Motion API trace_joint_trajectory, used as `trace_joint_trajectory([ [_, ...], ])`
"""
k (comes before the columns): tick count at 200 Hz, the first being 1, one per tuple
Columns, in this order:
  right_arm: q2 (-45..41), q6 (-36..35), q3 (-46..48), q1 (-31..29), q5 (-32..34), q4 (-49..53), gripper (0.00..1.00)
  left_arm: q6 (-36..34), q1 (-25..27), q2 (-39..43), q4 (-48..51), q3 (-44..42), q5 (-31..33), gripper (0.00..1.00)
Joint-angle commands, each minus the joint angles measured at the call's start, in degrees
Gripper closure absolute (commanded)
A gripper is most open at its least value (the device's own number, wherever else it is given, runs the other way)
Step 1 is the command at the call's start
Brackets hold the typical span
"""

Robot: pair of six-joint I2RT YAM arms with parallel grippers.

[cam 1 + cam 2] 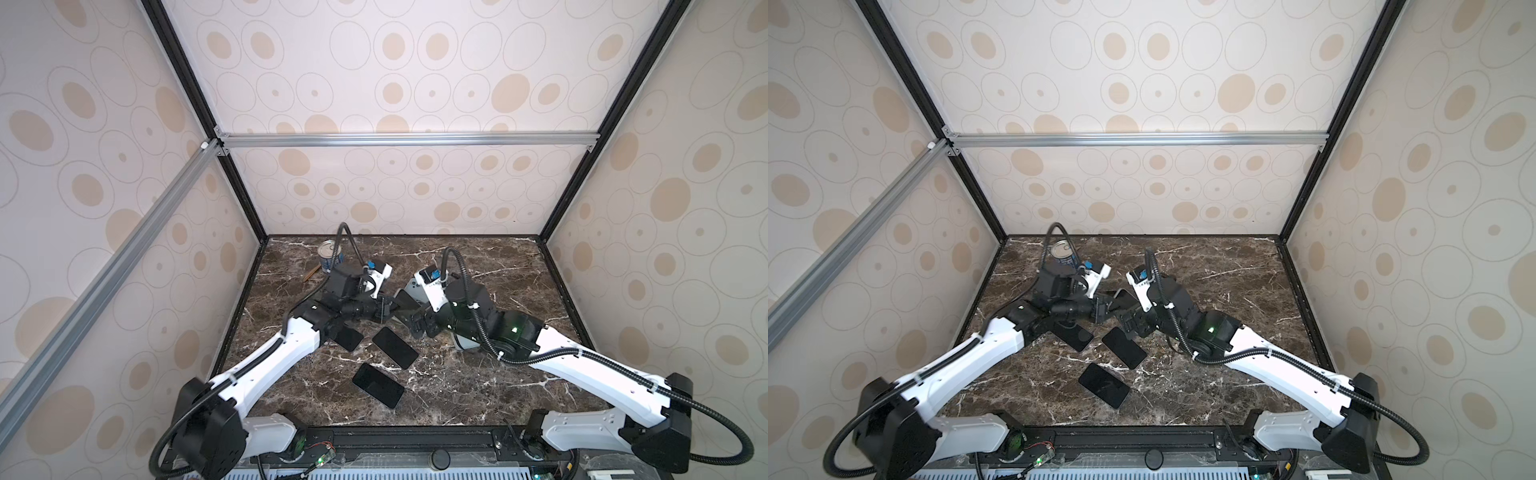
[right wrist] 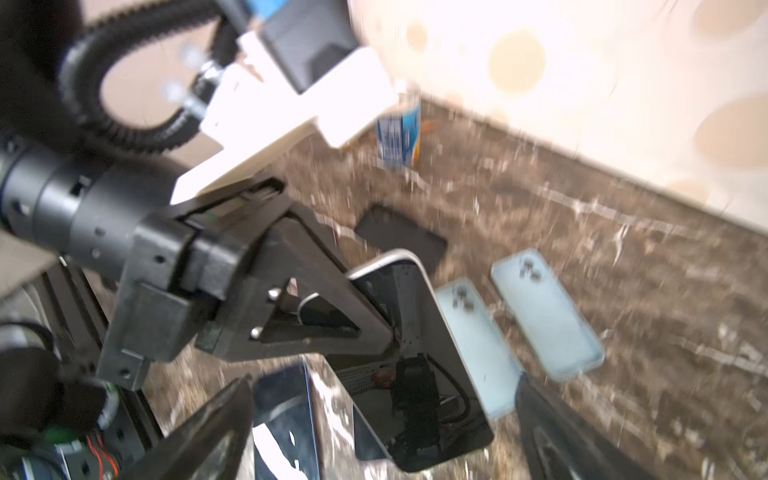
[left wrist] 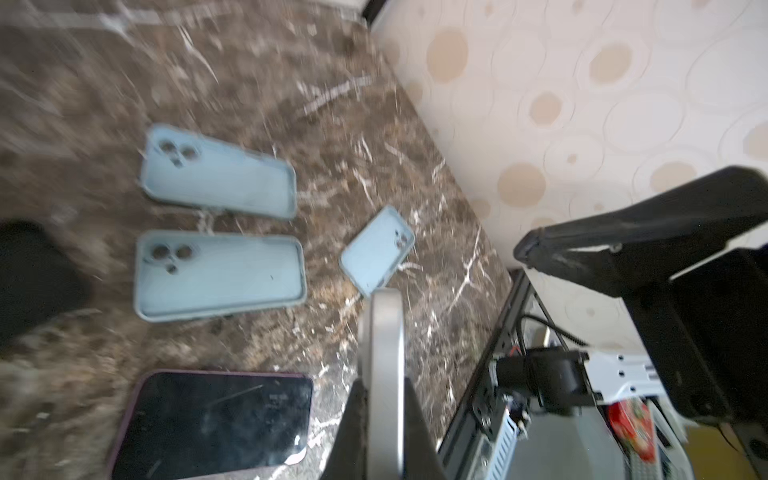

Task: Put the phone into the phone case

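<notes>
A phone [image 1: 405, 300] [image 1: 1124, 296] with a black screen and a silver rim hangs in the air over the middle of the table. My left gripper [image 1: 388, 311] [image 3: 384, 415] is shut on its upper part, and it appears edge-on [image 3: 381, 340] in the left wrist view. My right gripper [image 1: 417, 325] [image 2: 382, 432] is open, and the phone's lower end [image 2: 419, 340] stands between its spread fingers with gaps on both sides. Light blue phone cases [image 3: 220, 276] [image 3: 216, 172] [image 3: 378, 249] lie open side up on the marble; two of them [image 2: 548, 316] [image 2: 478, 345] show just beyond the held phone.
Three dark phones [image 1: 347, 337] [image 1: 395, 347] [image 1: 378, 384] lie flat near the front middle of the marble table [image 1: 478, 390]. A blue and white tin [image 1: 330, 255] and an orange stick [image 1: 311, 274] sit at the back left. Patterned walls close three sides.
</notes>
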State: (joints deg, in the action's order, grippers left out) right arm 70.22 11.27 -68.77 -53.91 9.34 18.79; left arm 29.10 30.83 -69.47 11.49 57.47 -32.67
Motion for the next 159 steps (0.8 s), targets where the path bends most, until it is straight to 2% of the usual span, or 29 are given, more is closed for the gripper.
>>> trace_joint_trajectory([
  [1,0.0,-0.4,-5.5,0.8,0.9,-1.0,0.0,3.4,-1.1,6.6,-1.9,3.0,9.2,1.0],
  [25,1.1,-0.6,-9.2,2.6,-4.3,-2.6,0.0,4.1,-2.2,11.5,-4.6,1.7,11.3,1.0],
  [39,1.2,-0.3,-9.2,4.3,-9.0,-5.1,0.06,3.8,-2.4,14.6,-8.6,-0.7,11.8,1.0],
  [68,-0.3,5.2,-3.9,10.6,-22.3,-15.1,0.18,5.2,-2.5,20.2,-19.1,-6.6,12.6,1.0],
  [82,-0.6,9.5,-1.2,14.2,-29.2,-20.7,0.23,6.3,-2.7,21.0,-22.2,-7.1,12.3,1.0],
  [100,-0.1,11.5,0.9,16.4,-35.2,-26.3,0.25,7.1,-2.8,21.3,-23.6,-6.1,10.7,1.0],
  [126,1.7,12.2,0.8,17.6,-38.9,-29.7,0.26,7.7,-2.7,22.7,-27.2,-7.6,9.2,1.0],
  [159,3.6,14.2,0.1,18.1,-41.4,-33.0,0.27,10.9,-2.7,25.4,-38.9,-13.5,11.4,1.0],
])
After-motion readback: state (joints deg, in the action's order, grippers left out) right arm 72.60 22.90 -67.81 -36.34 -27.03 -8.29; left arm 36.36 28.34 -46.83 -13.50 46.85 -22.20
